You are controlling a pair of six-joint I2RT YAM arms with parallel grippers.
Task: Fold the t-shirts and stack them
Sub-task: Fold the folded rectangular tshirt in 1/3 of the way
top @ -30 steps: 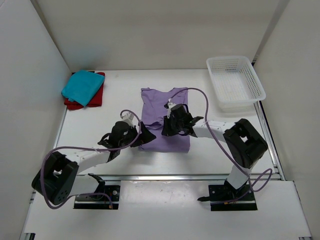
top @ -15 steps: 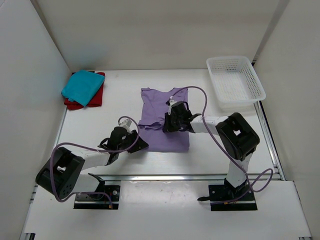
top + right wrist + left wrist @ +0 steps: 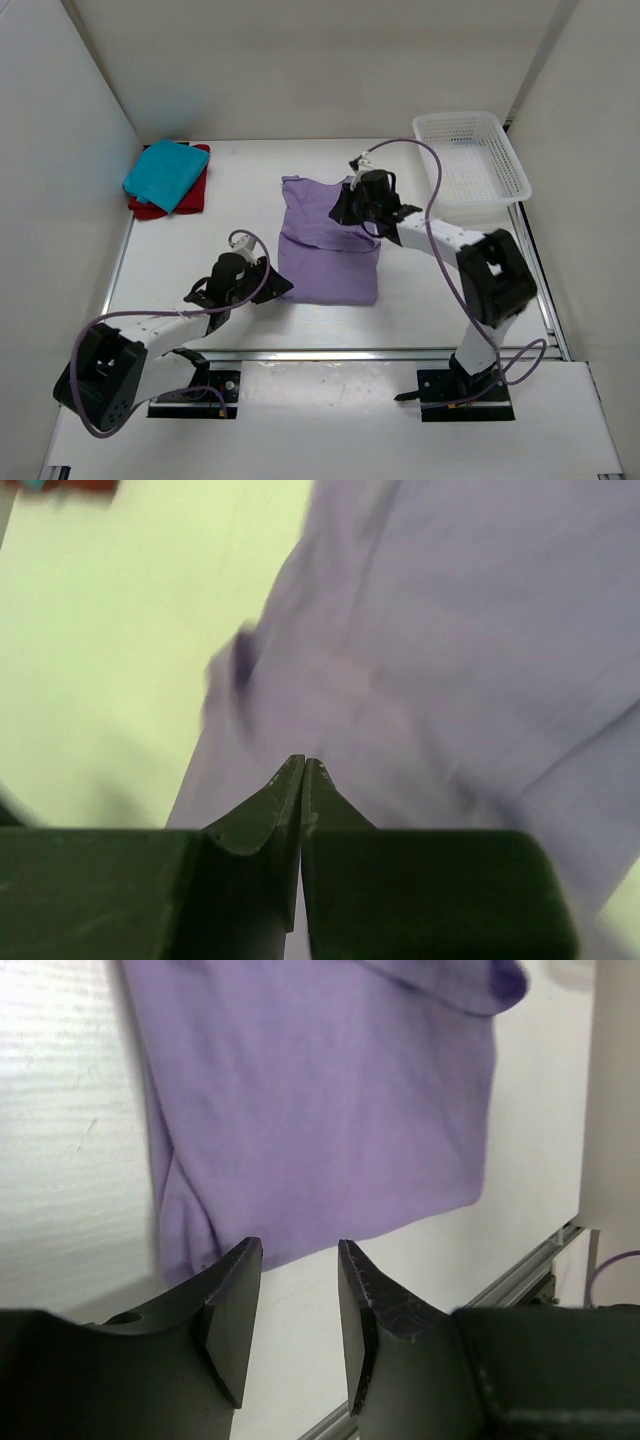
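The left tool [image 3: 296,1252] has narrowed to half open and holds nothing, just off the near-left corner of the lavender t-shirt [image 3: 325,270] (the teal t-shirt [image 3: 165,172] lies on the red t-shirt [image 3: 196,196] at the far-left corner of the bench [image 3: 230,190]). The right tool [image 3: 302,762], pressed shut, has moved over the far-right part of the lavender shirt at mid-bench. Whether it pinches cloth I cannot tell.

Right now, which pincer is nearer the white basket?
Right. The right pincer is over the lavender t-shirt beside the basket; the left pincer sits off the t-shirt's opposite, near corner.
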